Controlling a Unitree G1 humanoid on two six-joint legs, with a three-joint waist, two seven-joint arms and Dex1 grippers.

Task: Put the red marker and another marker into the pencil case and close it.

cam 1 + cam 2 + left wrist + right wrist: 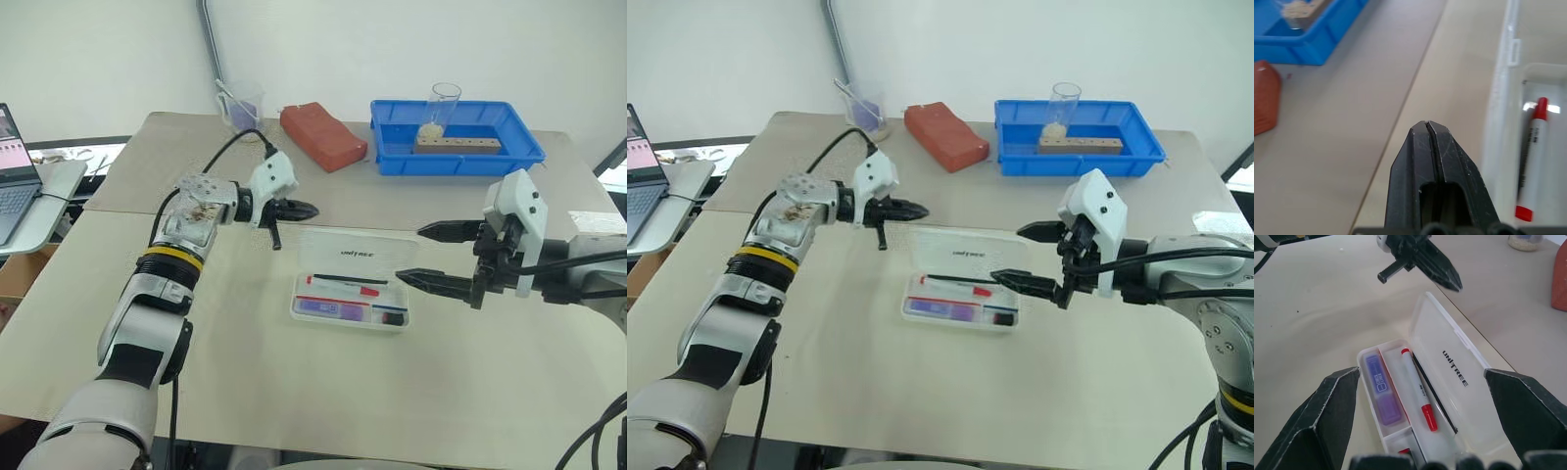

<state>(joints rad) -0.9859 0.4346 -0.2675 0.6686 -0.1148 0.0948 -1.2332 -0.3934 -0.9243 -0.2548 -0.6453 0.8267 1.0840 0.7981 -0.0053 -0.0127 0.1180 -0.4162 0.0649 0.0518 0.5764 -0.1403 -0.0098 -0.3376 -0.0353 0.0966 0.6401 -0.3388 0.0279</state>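
Pencil case (355, 282) lies open at the centre of the frame on the beige table (294, 392), its lettered lid (359, 250) tilted up behind the base. Going left to right: my left gripper (302, 209) hovers just upper left of the lid, fingers pressed together on nothing. Inside the base, the purple highlighter (322, 308) fills the near compartment and the red marker (343, 285) rests behind it. My right gripper (423, 254) hangs at the case's right end, fingers spread wide.
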